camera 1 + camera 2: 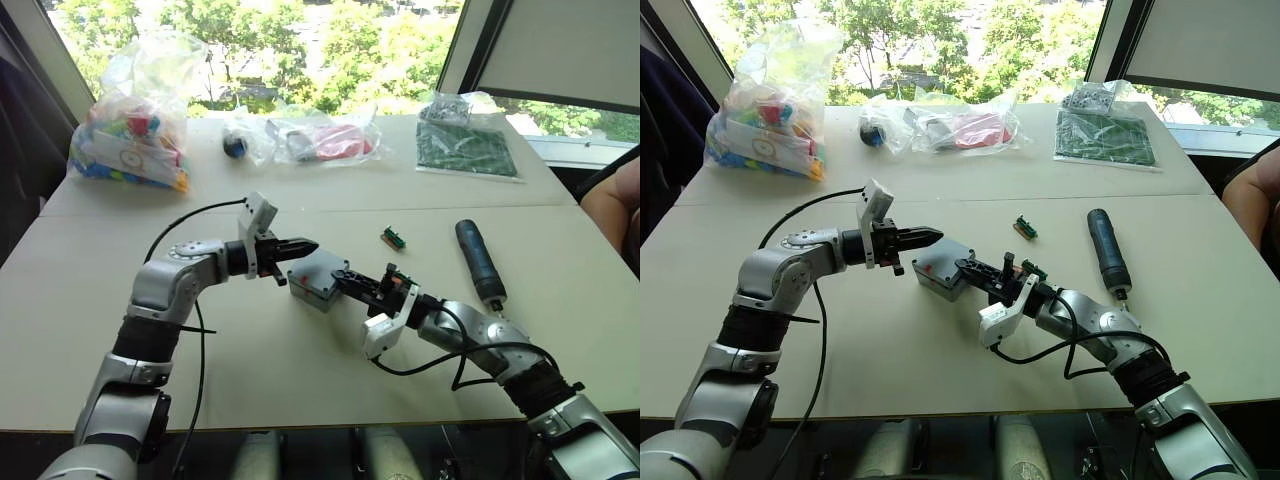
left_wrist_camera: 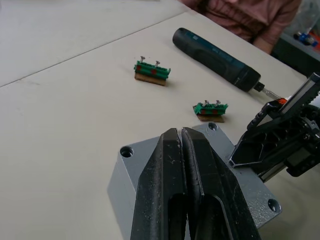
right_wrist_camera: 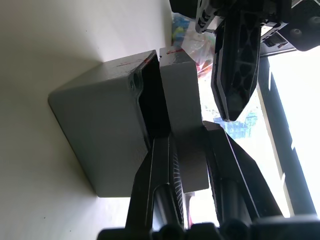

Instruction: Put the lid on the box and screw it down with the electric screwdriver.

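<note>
Sunlit trees are showing through the window behind a pale table (image 1: 300,400) whose far edge is carrying clear bags: one of bright coloured pieces (image 1: 135,135) in the upper left of the frame, one holding something red (image 1: 330,140) at top centre, one of green boards (image 1: 465,150) at upper right. At frame centre the box (image 1: 310,285) is sitting on the table with the lid (image 3: 182,125) held against its open edge, a dark gap running between them, so the lid-seating step is judged in hand. The right pincer (image 1: 350,280) is gripping the lid's rim from the lower right; the left pincer (image 1: 300,245) is hovering just above the box, fingers pressed together on nothing. The electric screwdriver (image 1: 480,262) is lying untouched at centre right, near two green connectors (image 2: 151,72). Next move likely calls for closing that gap squarely, then fetching the driver.
</note>
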